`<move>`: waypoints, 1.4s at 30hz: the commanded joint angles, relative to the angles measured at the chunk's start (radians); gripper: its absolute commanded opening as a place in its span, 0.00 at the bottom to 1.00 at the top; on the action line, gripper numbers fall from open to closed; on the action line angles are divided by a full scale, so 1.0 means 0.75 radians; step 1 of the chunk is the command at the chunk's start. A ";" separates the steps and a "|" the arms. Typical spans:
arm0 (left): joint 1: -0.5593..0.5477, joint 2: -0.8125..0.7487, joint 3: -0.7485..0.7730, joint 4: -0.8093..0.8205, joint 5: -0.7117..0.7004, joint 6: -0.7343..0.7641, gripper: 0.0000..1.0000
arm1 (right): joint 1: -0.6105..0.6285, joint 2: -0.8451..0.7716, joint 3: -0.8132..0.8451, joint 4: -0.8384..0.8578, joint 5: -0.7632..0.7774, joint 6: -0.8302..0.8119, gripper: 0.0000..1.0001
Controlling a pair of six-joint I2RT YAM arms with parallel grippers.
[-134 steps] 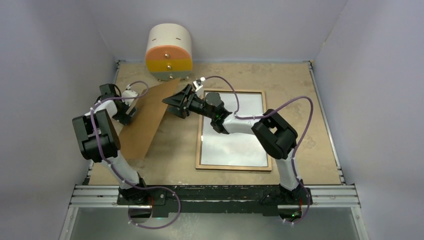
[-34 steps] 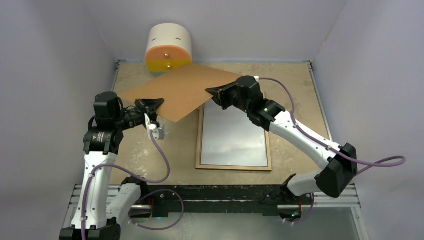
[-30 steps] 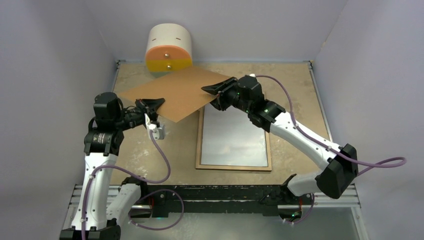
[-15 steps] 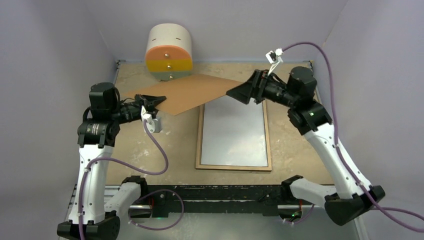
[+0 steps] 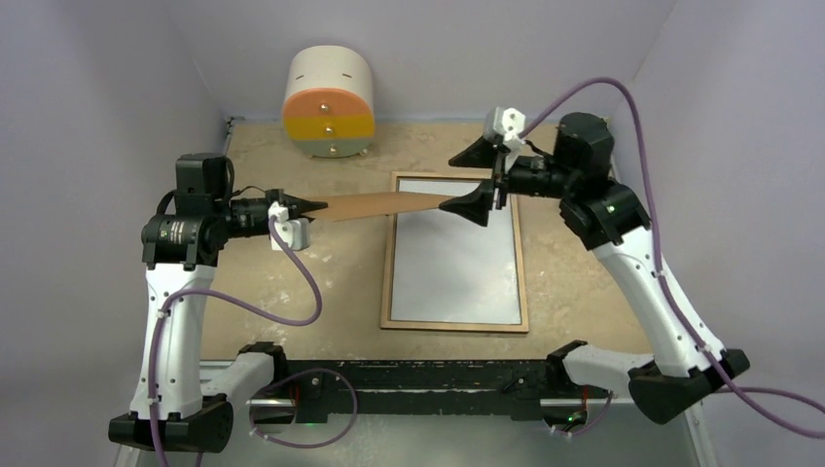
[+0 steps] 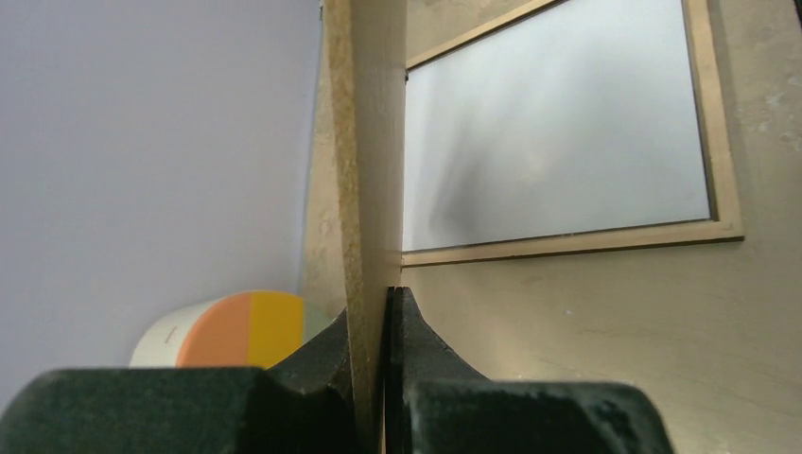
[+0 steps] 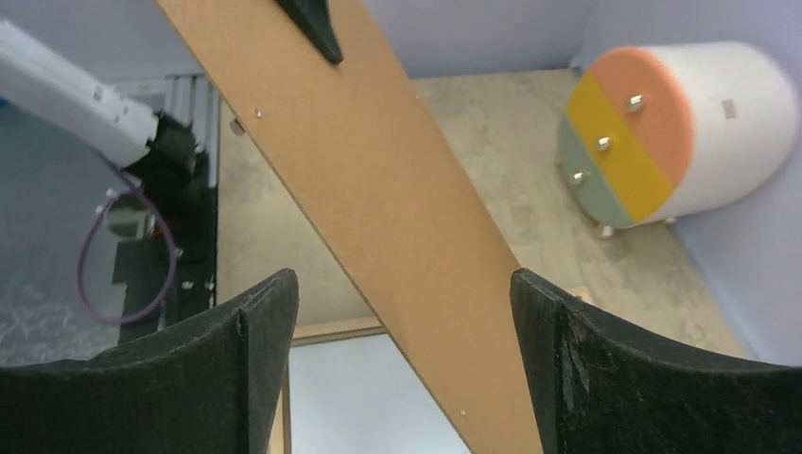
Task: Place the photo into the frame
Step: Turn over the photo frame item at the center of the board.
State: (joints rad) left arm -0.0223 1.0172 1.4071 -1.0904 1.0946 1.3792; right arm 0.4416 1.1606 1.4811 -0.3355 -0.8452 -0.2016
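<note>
The frame (image 5: 453,325) lies flat on the table with its light-wood side up; a pale glossy surface (image 5: 455,263) fills it, and I cannot tell whether that is glass or the photo. My left gripper (image 5: 309,206) is shut on the left edge of a brown backing board (image 5: 370,205), held in the air and seen almost edge-on from above. In the left wrist view the board (image 6: 374,142) is pinched between the jaws of the left gripper (image 6: 378,303). My right gripper (image 5: 449,183) stands open at the board's right end, its fingers either side of the board (image 7: 397,208), apart from it.
A round drawer unit (image 5: 328,102) with orange, yellow and green fronts stands at the back left, also seen in the right wrist view (image 7: 662,132). Purple cables hang from both arms. Walls close in the table on three sides.
My right gripper let go of the board, opened and drew back to the right. The left arm has turned the board from facing up to nearly edge-on.
</note>
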 commanded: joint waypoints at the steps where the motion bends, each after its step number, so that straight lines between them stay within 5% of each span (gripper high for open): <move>1: -0.005 0.000 0.074 -0.001 0.130 0.024 0.00 | 0.115 0.069 0.080 -0.121 -0.080 -0.252 0.83; 12: -0.006 0.018 0.110 0.004 0.142 -0.020 0.00 | 0.337 0.191 0.081 -0.119 0.221 -0.315 0.72; 19: -0.006 0.043 0.169 -0.034 0.162 -0.022 0.00 | 0.372 0.251 0.078 -0.066 0.347 -0.387 0.44; 25: -0.005 0.049 0.195 0.040 0.174 -0.069 0.00 | 0.375 0.234 0.047 0.107 0.286 -0.385 0.00; 26: -0.005 0.037 0.184 0.133 0.168 -0.149 0.03 | 0.375 0.216 0.027 0.161 0.288 -0.371 0.00; 30: -0.005 -0.073 0.038 0.783 0.047 -0.724 0.56 | 0.375 0.119 -0.114 0.493 0.305 -0.193 0.00; 33: -0.005 -0.141 -0.060 1.208 -0.123 -0.977 0.79 | 0.375 0.070 -0.164 0.673 0.326 -0.073 0.00; 36: -0.005 -0.116 -0.012 1.373 -0.358 -1.179 0.85 | 0.371 0.087 -0.098 0.643 0.334 0.054 0.00; 42: -0.007 0.018 0.210 1.228 -0.643 -1.279 0.90 | 0.292 0.152 0.037 0.538 0.415 0.435 0.00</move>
State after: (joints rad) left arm -0.0231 0.9722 1.4906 -0.2146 0.8078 0.5575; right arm 0.7071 1.2793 1.4033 -0.0399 -0.5880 -0.1299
